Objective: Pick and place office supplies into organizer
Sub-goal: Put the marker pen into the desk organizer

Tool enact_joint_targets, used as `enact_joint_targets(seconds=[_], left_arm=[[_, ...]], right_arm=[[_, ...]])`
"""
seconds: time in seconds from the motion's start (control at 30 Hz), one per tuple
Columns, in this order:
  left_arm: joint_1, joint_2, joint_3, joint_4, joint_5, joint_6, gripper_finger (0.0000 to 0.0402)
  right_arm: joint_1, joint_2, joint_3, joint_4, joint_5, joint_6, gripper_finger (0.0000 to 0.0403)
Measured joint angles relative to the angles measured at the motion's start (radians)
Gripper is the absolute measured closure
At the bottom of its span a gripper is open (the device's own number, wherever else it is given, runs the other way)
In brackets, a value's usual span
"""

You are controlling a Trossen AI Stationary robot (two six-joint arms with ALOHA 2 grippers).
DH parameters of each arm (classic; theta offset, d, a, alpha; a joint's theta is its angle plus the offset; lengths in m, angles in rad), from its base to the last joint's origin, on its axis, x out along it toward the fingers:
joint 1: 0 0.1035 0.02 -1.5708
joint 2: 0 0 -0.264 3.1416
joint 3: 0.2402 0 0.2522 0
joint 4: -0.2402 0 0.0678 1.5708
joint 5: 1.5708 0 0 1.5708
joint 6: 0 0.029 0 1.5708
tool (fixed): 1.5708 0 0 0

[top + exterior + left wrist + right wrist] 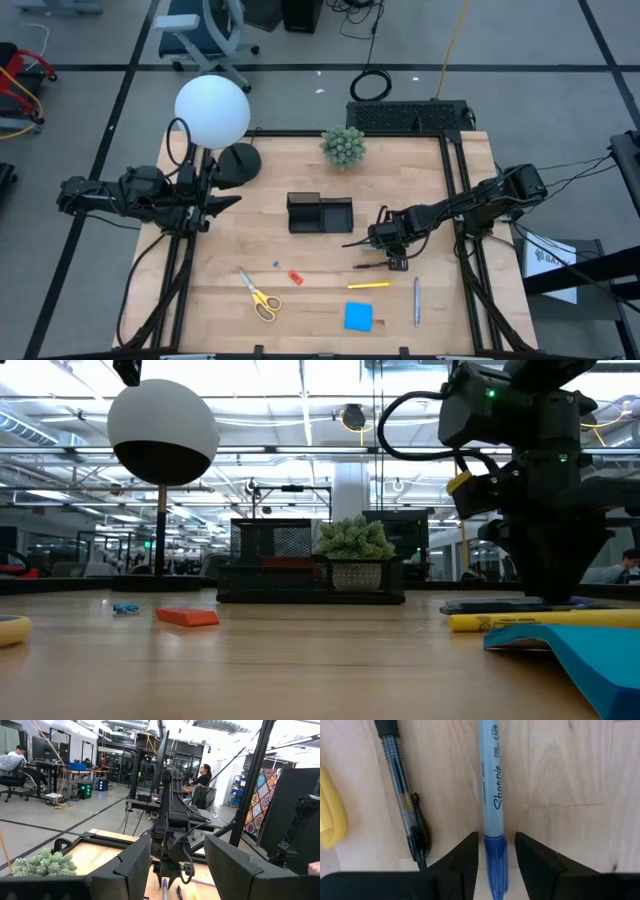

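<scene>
A blue-grey marker (pixel 492 785) with a blue cap (pixel 496 865) lies flat on the wooden table, beside a black pen (pixel 402 785) and a yellow highlighter (pixel 332 815). My right gripper (pixel 496 850) points down over it, open. One finger stands on each side of the capped end with a narrow gap, touching nothing. In the high view the gripper (pixel 385 245) is right of the black organizer (pixel 320 213). My left gripper (pixel 177 865) waits open and raised at the table's left (pixel 215 203). Scissors (pixel 260 296) and a blue note pad (pixel 358 317) lie near the front.
A grey pen (pixel 417 300) lies near the front right. A red piece (pixel 295 277) and a blue piece (pixel 276 265) lie left of centre. The green plant ball (pixel 344 146) and the white globe lamp (pixel 212 110) stand at the far edge.
</scene>
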Motion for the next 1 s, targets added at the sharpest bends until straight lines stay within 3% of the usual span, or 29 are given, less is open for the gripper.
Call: enact_joint_targets(seconds=[0.43, 1.0], left_arm=[[0.0, 0.0, 0.0, 0.0, 0.0, 0.0, 0.0211], [0.0, 0.0, 0.0, 0.0, 0.0, 0.007, 0.0211]], right_arm=[[-0.001, 0.004, -0.002, -0.013, -0.003, -0.005, 0.0365], [-0.022, -0.067, -0.004, -0.035, -0.034, -0.023, 0.0366]])
